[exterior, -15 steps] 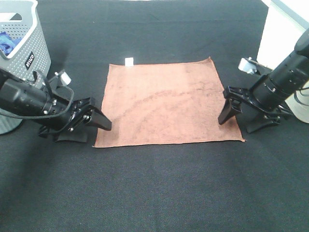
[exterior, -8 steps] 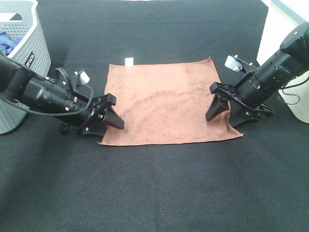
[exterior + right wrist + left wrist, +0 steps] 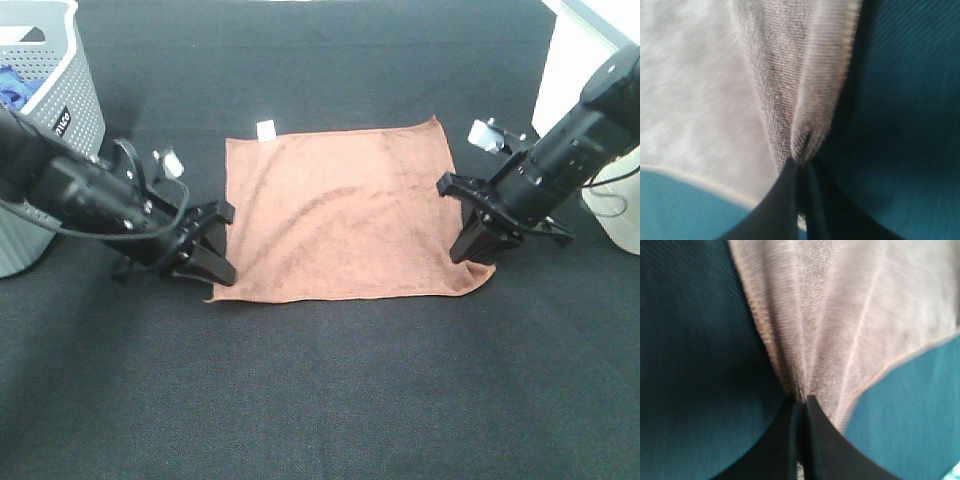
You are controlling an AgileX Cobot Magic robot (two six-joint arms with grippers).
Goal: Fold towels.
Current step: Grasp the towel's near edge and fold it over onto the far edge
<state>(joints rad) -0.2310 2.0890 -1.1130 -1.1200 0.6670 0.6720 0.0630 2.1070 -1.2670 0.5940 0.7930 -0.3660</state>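
Surface: black fabric table [image 3: 330, 400] | towel [image 3: 340, 215]: spread between left gripper [image 3: 222, 277] and right gripper [image 3: 466, 254] fingers | basket [image 3: 85, 90]: beyond left fingers

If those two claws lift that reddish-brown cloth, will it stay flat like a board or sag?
Probably sag: where the left gripper pinches the towel, the fabric gathers into soft pleats. The right gripper bunches its edge likewise. It looks thin, so likely light, and its fuzzy weave should resist slipping.
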